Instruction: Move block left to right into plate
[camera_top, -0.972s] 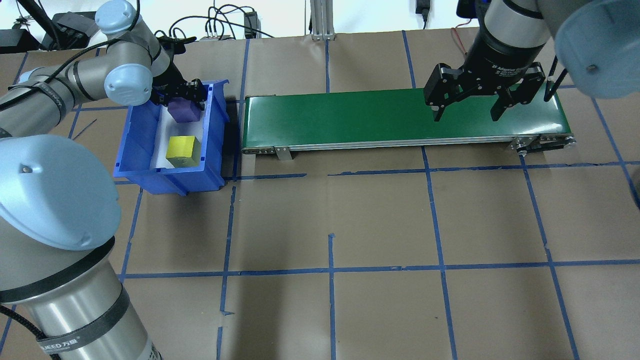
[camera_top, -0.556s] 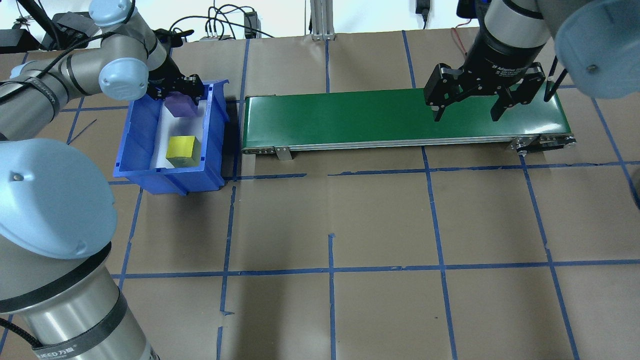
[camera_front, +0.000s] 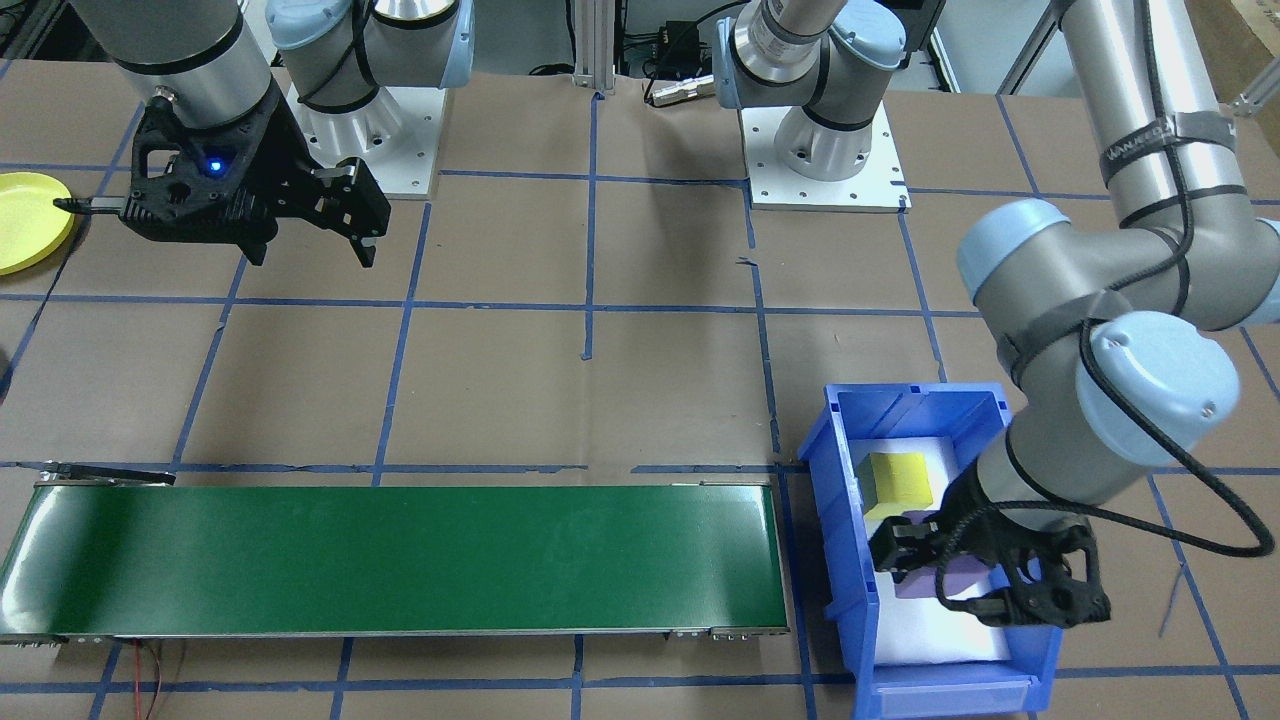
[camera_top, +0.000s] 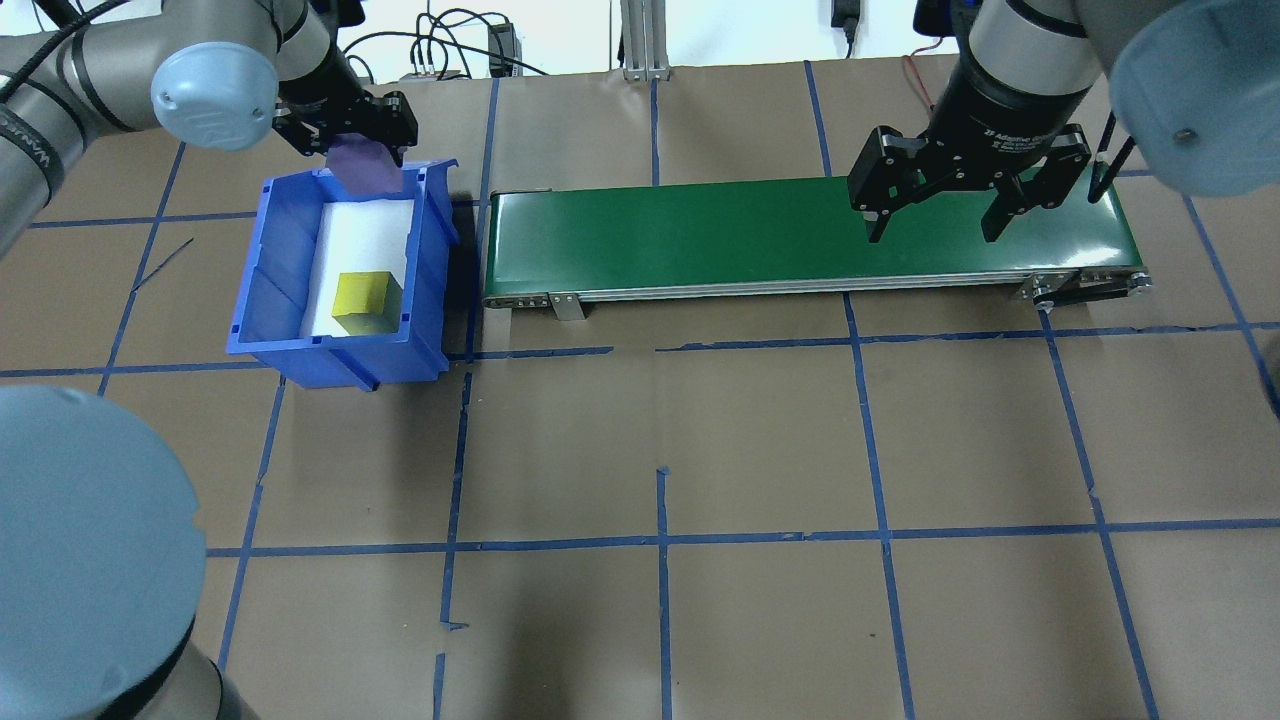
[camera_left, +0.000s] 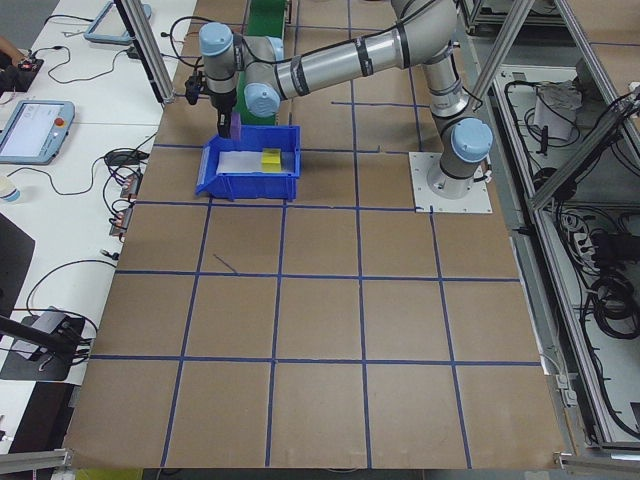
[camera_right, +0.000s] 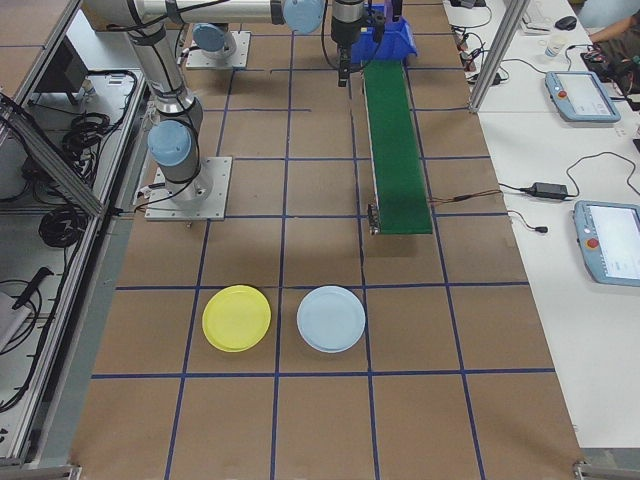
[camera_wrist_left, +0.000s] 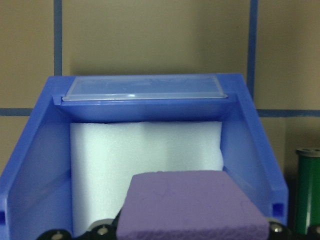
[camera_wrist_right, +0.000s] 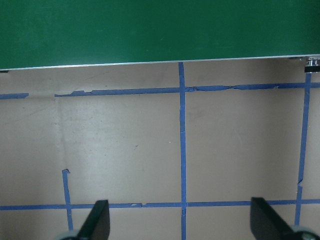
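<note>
Left hand (camera_top: 350, 135) clenched on purple block (camera_top: 362, 165) above blue bin (camera_top: 275, 290), right hand (camera_top: 935, 225) spread, empty

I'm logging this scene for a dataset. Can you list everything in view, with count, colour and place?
Purple foam cube: one, held above the bin's far end.
Yellow foam cube: one, in the bin on white foam.
Blue plastic bin: one, by the belt's end on the robot's left.
Green conveyor belt: one, across the table's far side.
Round yellow plastic plate: one, on the robot's right.
Round pale-blue plate: one, beside the yellow one.
Left gripper: jaws shut on the purple cube.
Right gripper: jaws open, above the table beside the belt.
</note>
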